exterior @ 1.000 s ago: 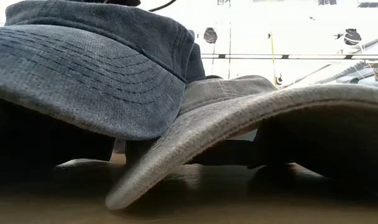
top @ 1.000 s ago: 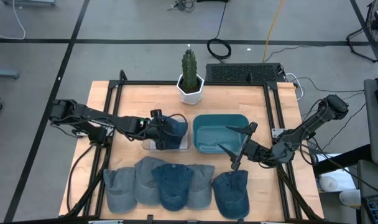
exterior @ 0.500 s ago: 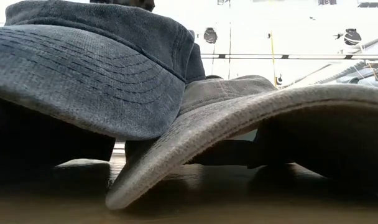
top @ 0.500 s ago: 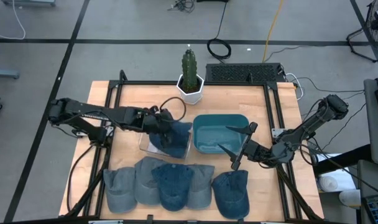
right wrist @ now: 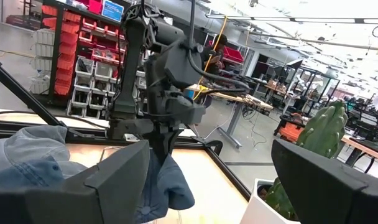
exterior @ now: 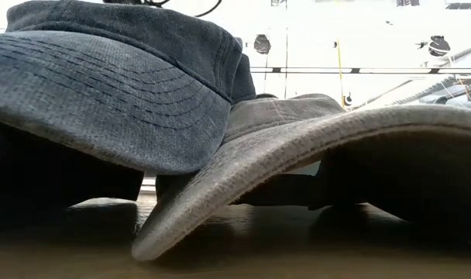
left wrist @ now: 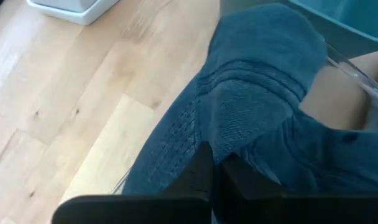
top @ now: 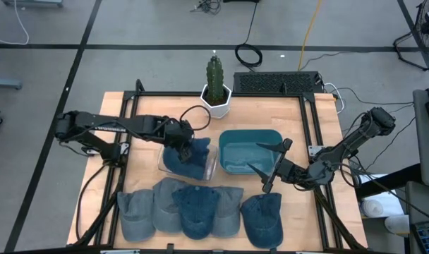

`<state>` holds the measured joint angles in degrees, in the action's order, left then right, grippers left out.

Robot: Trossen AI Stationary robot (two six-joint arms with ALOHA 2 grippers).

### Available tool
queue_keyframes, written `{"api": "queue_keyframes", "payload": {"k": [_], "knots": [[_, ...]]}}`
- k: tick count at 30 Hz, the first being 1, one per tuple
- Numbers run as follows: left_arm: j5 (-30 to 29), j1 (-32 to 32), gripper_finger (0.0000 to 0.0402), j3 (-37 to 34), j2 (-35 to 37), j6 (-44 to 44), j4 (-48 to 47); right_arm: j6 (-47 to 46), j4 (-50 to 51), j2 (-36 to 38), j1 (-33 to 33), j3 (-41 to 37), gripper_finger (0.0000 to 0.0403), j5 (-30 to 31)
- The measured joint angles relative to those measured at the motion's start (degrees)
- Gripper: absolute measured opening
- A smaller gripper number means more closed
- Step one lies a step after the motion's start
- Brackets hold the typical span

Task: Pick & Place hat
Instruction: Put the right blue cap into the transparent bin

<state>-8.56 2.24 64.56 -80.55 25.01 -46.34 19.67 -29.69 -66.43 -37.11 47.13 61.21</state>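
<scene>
Overhead, our left gripper (top: 180,141) pinches the blue hat (top: 188,156) over the clear tray (top: 210,168); right gripper (top: 269,164) spread, idle by the teal bin (top: 250,150). Left wrist: fingers (left wrist: 204,177) clamp fabric. We should lower squarely before releasing.

Blue denim hat (top: 189,154), teal bin (top: 250,150)

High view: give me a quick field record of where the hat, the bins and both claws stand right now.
held hat: dark blue hat, hanging over the clear bin
left claw: shut on the hat, above the clear bin
right claw: open, empty, at the teal bin's right edge
teal bin: no hat inside
hats on table: row of hats along the front edge
other: cactus pot behind the bins
</scene>
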Motion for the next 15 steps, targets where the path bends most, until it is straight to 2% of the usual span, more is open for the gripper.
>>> {"api": "queue_keyframes", "payload": {"k": [4,15], "knots": [[0.97,0.00,0.0002,-2.05,0.04,-3.20,2.18,0.03,0.00,-0.02,0.01,0.00,0.0325,0.00],[2.56,-0.02,0.0012,-7.27,0.04,-4.32,6.63,0.07,0.00,-0.02,0.01,0.00,0.0325,-0.01]]}}
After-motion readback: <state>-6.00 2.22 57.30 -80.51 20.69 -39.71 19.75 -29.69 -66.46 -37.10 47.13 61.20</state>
